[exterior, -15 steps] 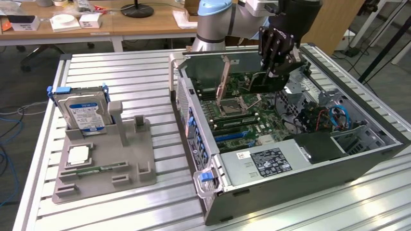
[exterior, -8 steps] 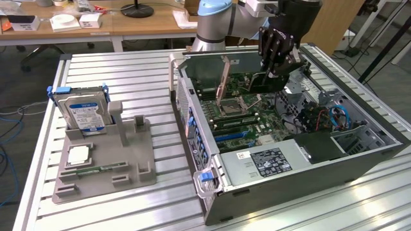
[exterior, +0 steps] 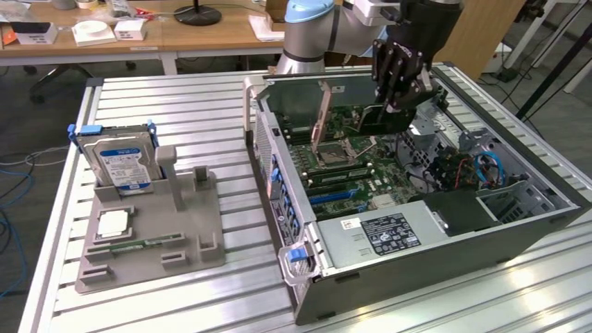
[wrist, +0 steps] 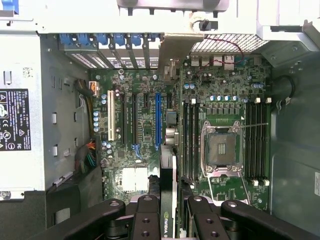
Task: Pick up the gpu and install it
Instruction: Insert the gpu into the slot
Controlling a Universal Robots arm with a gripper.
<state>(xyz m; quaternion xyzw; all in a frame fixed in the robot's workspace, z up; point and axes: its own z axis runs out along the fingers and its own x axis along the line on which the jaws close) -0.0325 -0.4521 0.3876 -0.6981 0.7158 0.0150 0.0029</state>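
My gripper [exterior: 396, 97] hangs above the open computer case [exterior: 434, 239], shut on the gpu [exterior: 372, 119], a dark card held on edge above the motherboard [exterior: 347, 173]. In the wrist view the gpu [wrist: 168, 200] runs edge-on between the black fingers [wrist: 146, 220], with an NVIDIA label near them. Its silvery end bracket [wrist: 176, 47] is still above the case's rear slot openings. The card hovers just beside the long blue slot [wrist: 158, 120], between that slot and the memory slots; it does not touch the board.
A grey holder [exterior: 176, 236] on the exterior view's left carries the silver hard drive with blue label [exterior: 120, 163], a square chip [exterior: 113, 223] and a green memory stick [exterior: 138, 244]. The processor socket [wrist: 222, 150], cables [exterior: 481, 170] and case walls surround the card.
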